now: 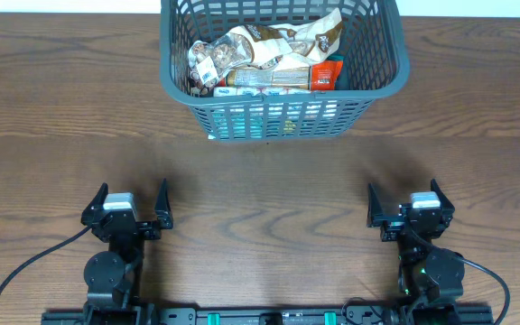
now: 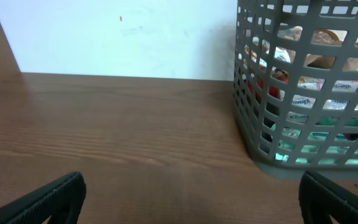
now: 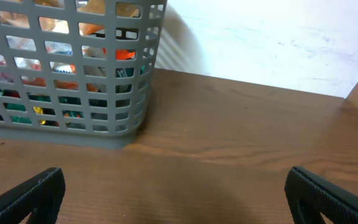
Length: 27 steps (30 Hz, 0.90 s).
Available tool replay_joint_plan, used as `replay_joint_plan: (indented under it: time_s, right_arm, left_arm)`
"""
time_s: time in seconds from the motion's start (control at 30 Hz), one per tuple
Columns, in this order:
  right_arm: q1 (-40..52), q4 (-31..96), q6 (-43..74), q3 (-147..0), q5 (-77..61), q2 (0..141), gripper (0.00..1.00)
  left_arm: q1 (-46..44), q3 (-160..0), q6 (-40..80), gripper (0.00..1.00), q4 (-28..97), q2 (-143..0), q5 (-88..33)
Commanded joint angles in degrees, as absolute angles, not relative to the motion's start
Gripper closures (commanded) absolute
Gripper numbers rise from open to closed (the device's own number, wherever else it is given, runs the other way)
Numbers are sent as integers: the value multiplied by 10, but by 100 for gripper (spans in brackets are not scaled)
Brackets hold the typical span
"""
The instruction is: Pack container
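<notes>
Packed container (image 1: 283,119) on a brown wood-grain counter (image 1: 260,190).
It sits far centre, by a white wall (image 2: 123,37); left fingers (image 1: 163,206) and right fingers (image 1: 375,206) are spread wide, empty, near edge.

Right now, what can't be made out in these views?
Far rim of the container: cut off by the overhead view's top edge.
The packets below the top layer, and the container floor: buried overhead, broken up by the lattice wall in both wrist views.
Packet print: too small.
The left tool and right tool: only fingertips show in the wrist views, cut by the bottom edge.
</notes>
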State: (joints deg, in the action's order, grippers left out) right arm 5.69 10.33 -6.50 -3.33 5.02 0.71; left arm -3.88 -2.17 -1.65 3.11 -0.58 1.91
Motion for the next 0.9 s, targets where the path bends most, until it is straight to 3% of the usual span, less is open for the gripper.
replay_joint_plan:
  time_s: [0.0, 0.87]
  right_arm:
    - [53, 102, -58, -30, 57, 3, 1]
    - [53, 102, -58, -30, 57, 3, 1]
  left_arm:
    - [-40, -2, -12, 1, 41, -1, 24]
    - [-40, -2, -38, 1, 41, -10, 7]
